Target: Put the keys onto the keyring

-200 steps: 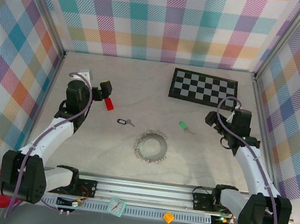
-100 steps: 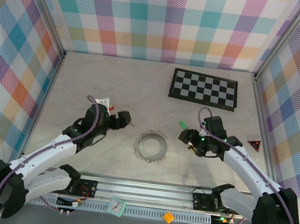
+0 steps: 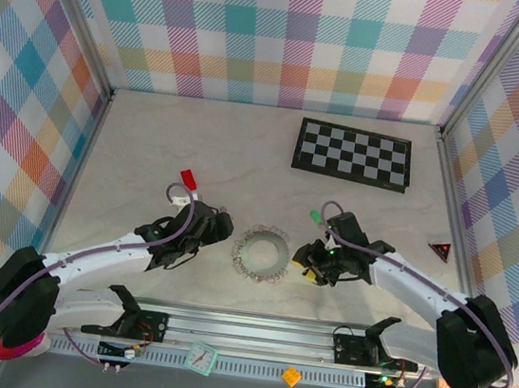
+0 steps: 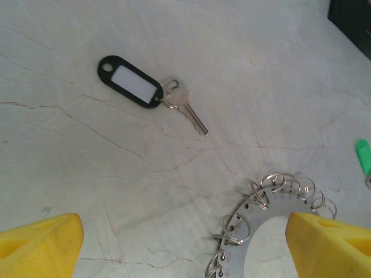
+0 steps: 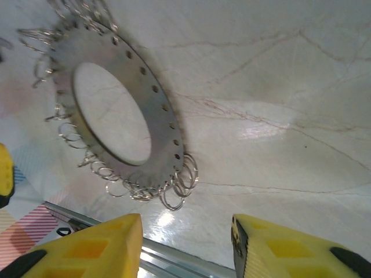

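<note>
**Top external.**
- Table [image 3: 153, 132]: pale, veined like marble, enclosed on three sides by checked panels. Wide bare room is left along the far and left edges.
- Keyring [image 3: 262, 252]: laid flat toward the near edge, about midway across.
- Left claw [image 3: 220, 226] is set just left of the keyring, and right claw [image 3: 304, 259] just right of it.
- Green-headed key [image 3: 315, 217]: laid just beyond the right claw, apart from the keyring.
- Red block [image 3: 187, 179] and checkerboard [image 3: 353, 153]: placed farther back, the checkerboard by the far edge.

**Left wrist.**
- Left claw [image 4: 182, 246]: yellow fingertips [image 4: 40, 243] are held wide apart, with nothing between them.
- Black-headed key [image 4: 130, 90]: an oblong black tag with a white insert, joined by a small ring to a silver blade. It is laid on bare table, apart from the keyring [image 4: 278, 204].

**Right wrist.**
- Right claw [image 5: 185, 246]: fingers are parted, and nothing is gripped.
- Keyring [image 5: 159, 114]: a flat grey metal annulus with a perforated rim. Thin wire split rings are hung through the holes. It is seen just beyond the fingertips.
</note>
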